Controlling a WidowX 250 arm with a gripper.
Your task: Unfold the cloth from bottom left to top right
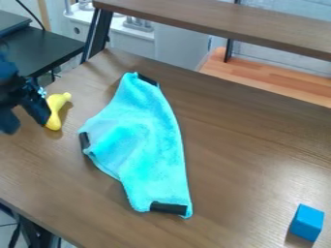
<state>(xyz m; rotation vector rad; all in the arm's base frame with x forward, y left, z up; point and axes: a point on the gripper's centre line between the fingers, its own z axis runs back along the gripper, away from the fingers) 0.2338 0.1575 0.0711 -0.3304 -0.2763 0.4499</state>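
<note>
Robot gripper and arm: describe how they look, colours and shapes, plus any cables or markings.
The gripper is black, with two thick, blunt, blocky fingers. A small pale, shiny bit stands out against its dark body. The arm section at the left edge is equally dark and bulky; I cannot make out cables or markings on it.

The cloth (147,150) lay on the table (239,164). From it, the toy (54,116) lay near, at ten o'clock, and the block (307,222) well apart, at four. Behind the table, the raised shelf (226,18) ran towards one o'clock, the side desk (42,48) stood towards eleven.
</note>
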